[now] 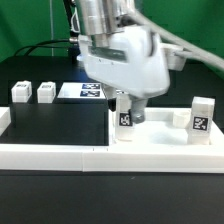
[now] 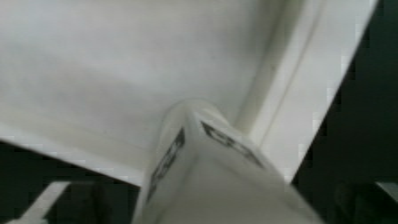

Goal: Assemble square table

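A tagged leg (image 1: pixel 126 120) stands between the gripper's open fingers, right on the white slab (image 1: pixel 160 135) on the black table (image 1: pixel 55 125). Two spare legs (image 1: pixel 20 93) are parked at the exterior view's left, with a green backdrop (image 1: pixel 25 25) behind.

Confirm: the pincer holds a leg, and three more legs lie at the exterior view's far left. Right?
No: only two legs lie at the far left, per the exterior view; the third leg stands at its right. The pincer is open around the fourth leg, not holding it.
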You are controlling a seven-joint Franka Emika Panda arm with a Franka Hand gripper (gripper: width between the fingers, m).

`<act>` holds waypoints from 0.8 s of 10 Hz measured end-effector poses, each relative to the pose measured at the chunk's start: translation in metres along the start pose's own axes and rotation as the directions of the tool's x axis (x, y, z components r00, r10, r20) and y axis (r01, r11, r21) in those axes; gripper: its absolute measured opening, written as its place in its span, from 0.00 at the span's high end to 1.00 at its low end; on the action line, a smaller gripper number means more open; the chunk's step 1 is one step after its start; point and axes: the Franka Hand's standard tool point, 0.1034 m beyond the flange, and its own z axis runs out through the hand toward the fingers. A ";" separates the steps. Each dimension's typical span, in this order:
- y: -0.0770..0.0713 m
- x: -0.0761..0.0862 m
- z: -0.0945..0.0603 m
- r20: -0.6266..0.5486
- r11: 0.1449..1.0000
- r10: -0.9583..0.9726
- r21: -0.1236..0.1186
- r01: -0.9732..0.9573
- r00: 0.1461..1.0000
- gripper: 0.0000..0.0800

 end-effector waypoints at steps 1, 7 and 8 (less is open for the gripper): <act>0.001 0.001 0.001 -0.001 1.000 -0.014 -0.003 0.014 1.000 0.19; -0.001 0.004 -0.004 0.019 0.697 -0.714 -0.082 0.712 0.700 0.19; -0.002 0.002 -0.003 0.017 0.709 -0.702 -0.079 0.701 0.712 0.19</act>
